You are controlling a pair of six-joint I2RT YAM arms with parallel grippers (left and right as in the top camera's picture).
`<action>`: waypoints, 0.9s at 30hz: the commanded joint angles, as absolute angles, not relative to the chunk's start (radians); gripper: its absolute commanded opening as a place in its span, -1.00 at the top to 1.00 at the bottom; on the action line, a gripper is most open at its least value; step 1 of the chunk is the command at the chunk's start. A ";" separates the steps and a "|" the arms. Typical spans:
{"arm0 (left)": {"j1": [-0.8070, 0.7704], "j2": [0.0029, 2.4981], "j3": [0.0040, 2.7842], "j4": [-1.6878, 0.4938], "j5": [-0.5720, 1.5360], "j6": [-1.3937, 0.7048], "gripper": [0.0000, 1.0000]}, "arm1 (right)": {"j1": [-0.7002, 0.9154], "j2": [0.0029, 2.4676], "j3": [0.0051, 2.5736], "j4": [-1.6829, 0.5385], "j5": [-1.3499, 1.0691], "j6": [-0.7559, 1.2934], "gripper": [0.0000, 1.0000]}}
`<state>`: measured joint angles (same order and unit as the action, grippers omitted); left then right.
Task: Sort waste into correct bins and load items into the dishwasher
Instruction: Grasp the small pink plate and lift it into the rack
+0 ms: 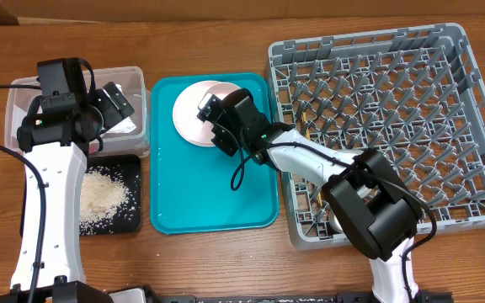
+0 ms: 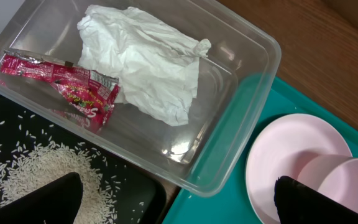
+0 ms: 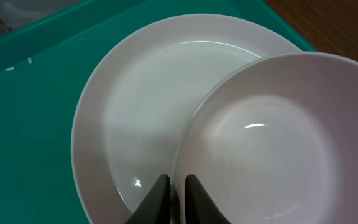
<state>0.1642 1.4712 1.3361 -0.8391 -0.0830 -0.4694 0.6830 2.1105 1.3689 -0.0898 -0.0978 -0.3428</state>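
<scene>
Pinching only the rim of the small bowl, stacked on the big plate at the far end of the tray, your right claw is risking a tilt and slip on lifting, while your left claw is gaping wide over the tub.

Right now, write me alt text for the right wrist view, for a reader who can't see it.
The right gripper pinches the near rim of a small pale dish that overlaps a larger pale plate on a teal tray. A few white rice grains lie on the tray at the upper left.
</scene>
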 commanded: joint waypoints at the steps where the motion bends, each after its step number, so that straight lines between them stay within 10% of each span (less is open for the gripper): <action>1: 0.163 1.468 1.357 -0.838 -0.085 -0.479 -1.00 | 0.686 2.107 1.388 -0.072 -0.120 -0.337 0.85; 18: 0.163 1.468 1.357 -0.838 -0.085 -0.479 -1.00 | 0.645 1.657 1.388 -0.156 -0.459 0.087 0.92; 27: 0.163 1.468 1.357 -0.838 -0.085 -0.479 -1.00 | 0.343 1.498 1.388 -0.393 -0.926 0.196 0.92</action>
<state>0.1642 1.4712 1.3361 -0.8391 -0.0834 -0.4694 0.4267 1.5185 1.3739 -0.3660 -0.6861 0.1501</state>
